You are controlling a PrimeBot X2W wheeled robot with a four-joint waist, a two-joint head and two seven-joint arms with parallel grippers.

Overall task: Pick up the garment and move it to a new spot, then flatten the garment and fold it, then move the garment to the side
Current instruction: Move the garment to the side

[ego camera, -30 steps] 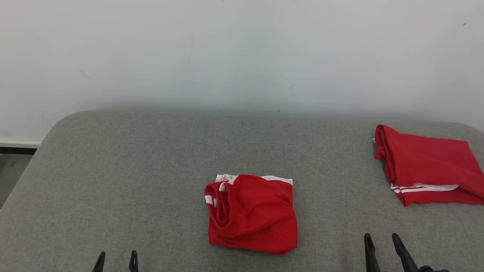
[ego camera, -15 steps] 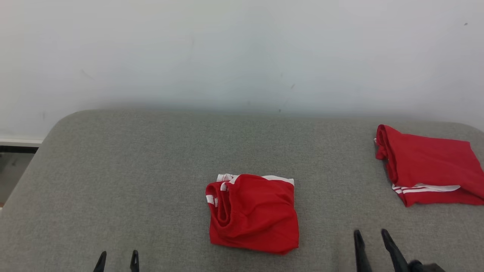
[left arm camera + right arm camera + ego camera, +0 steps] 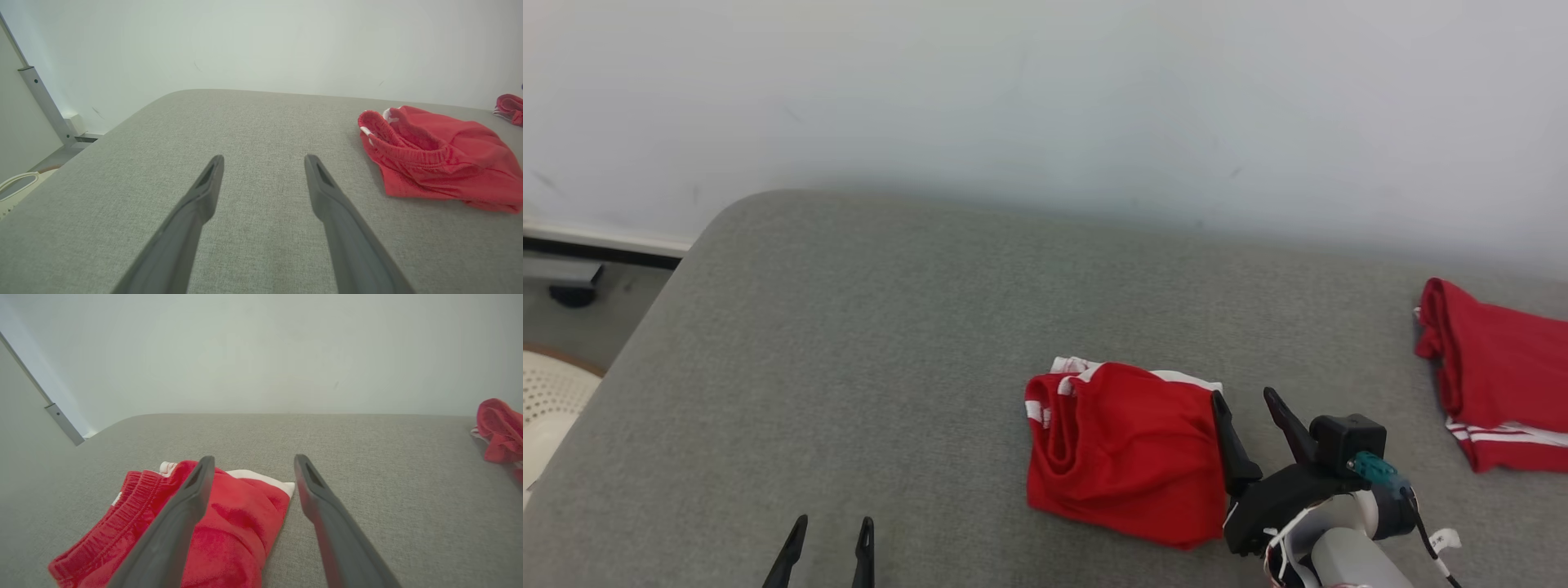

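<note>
At the edge of the garment [image 3: 1123,453], the right gripper [image 3: 1243,395] stands spread wide; the left gripper [image 3: 835,520] likewise, but away from the garment.

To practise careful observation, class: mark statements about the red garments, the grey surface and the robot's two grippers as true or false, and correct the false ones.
1. The folded red garment with white trim lies on the grey fabric surface. True.
2. The right gripper is shut on that garment. False: it is open and grips nothing, with one finger over the garment's edge and the other over the surface.
3. The left gripper is open and apart from the folded garment. True.
4. A second red garment lies at the robot's left end of the surface. False: it lies at the right end.
</note>
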